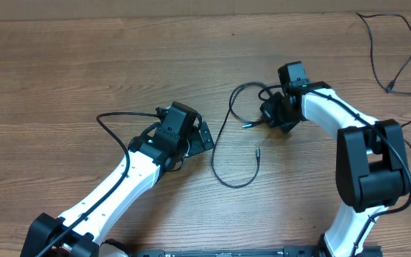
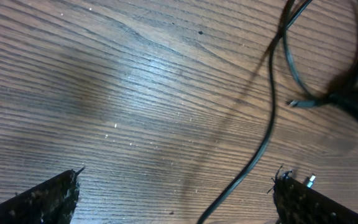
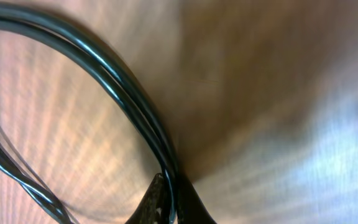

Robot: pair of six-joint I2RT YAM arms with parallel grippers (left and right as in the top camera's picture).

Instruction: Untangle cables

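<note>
Right gripper (image 1: 272,114) is sitting closed right of table centre; the wrist view is showing its two fingertips (image 3: 157,202) pressed together on two black strands lying side by side, so it is pinching the cables (image 1: 220,132) at their loop. From that pinch the loop is curving up and to the left, and one long strand is running down toward the near edge, bending round and ending in a plug (image 1: 257,152) lying free on the wood. A second plug (image 1: 247,126) is lying just left of the right gripper. Count at centre: two plug ends showing; the number of cords in the bundle cannot be told, since the gripper is covering part of it. Left gripper (image 1: 204,135) is standing fully open and holding nothing, just left of the long strand, which is passing between its fingertips in the left wrist view without touching either. One separate cord (image 1: 389,87) is lying near the far right corner, well apart from both grippers. The table (image 1: 84,64) is showing bare wood along the far side and at the left, with room beyond the loop; the two arms are occupying the near side.
</note>
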